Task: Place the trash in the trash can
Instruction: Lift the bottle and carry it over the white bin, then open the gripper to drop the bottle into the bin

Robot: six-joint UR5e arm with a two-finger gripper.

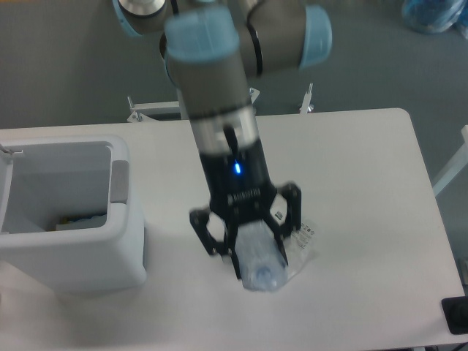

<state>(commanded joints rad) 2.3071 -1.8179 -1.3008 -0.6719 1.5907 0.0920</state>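
Note:
My gripper (257, 256) is raised well above the table, right of the trash can, and is shut on a clear plastic bottle (263, 269) that points toward the camera, bottom end first. The wrinkly transparent bag (301, 245) with small printed labels lies on the table behind and under the gripper, mostly hidden by it. The white boxy trash can (66, 212) stands at the left with a grey patch on its right rim; some items lie inside at the bottom.
The robot's white base column (208, 88) rises behind the table's far edge. A dark object (456, 316) sits at the table's front right corner. A blue bundle (435, 14) lies on the floor at top right.

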